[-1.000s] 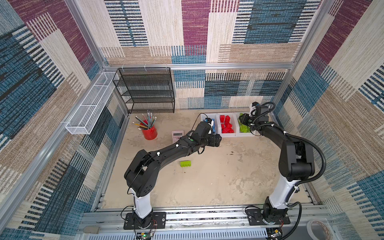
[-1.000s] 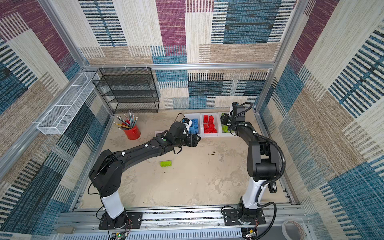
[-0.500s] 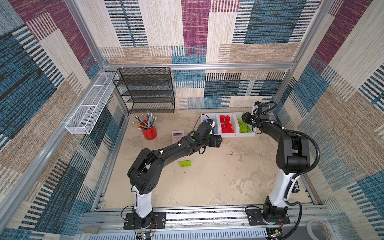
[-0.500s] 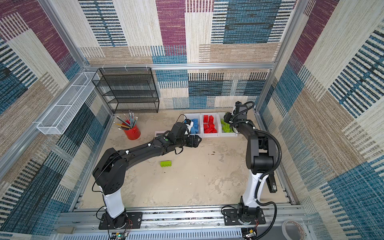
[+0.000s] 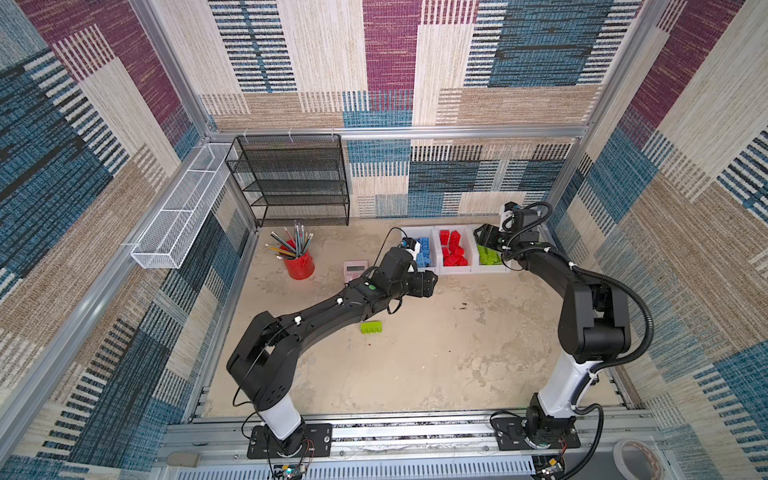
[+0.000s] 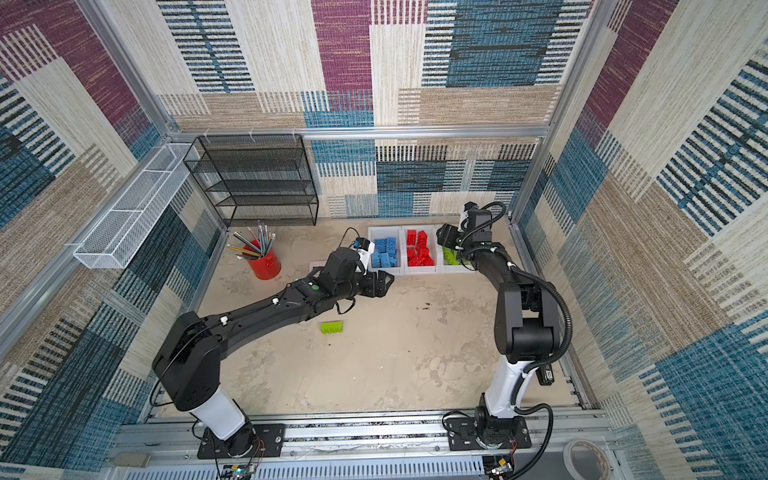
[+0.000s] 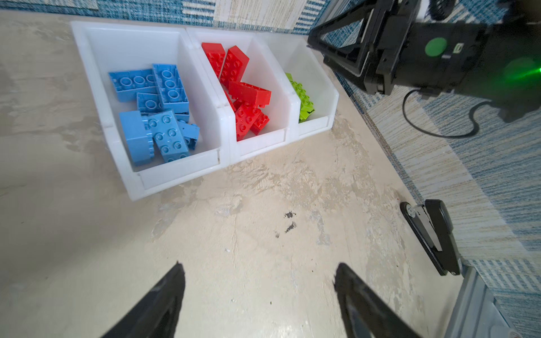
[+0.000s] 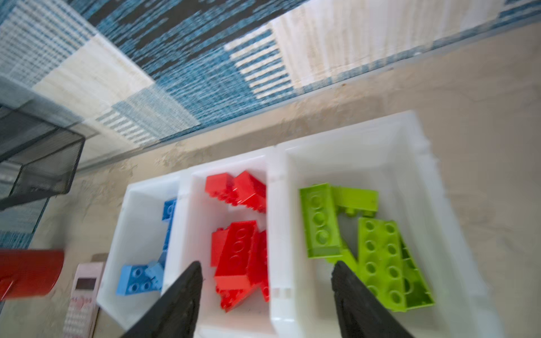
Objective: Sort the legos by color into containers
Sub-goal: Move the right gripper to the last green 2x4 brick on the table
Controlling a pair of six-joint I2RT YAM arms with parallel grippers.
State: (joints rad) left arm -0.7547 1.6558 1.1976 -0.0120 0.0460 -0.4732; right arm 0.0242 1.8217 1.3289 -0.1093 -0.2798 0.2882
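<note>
Three joined white containers (image 5: 455, 270) stand by the back wall in both top views. The left one holds blue legos (image 7: 164, 128), the middle one red legos (image 7: 248, 93), the right one lime green legos (image 8: 380, 257). A single green lego (image 5: 372, 328) lies on the floor beside my left forearm. My left gripper (image 5: 428, 282) hovers open and empty over bare floor in front of the blue container (image 7: 175, 178). Above the wall between the red and green containers my right gripper (image 8: 266, 269) is open, with nothing between its fingers.
A red pencil cup (image 5: 298, 262) and a pink calculator (image 5: 355, 269) sit left of the containers. Against the back wall stands a black wire shelf (image 5: 291, 178). A white mesh tray (image 5: 183, 208) hangs on the left rail.
My right gripper has gone from shut to open above the green container, and its arm has shifted slightly. The left arm has drawn back to the left.
</note>
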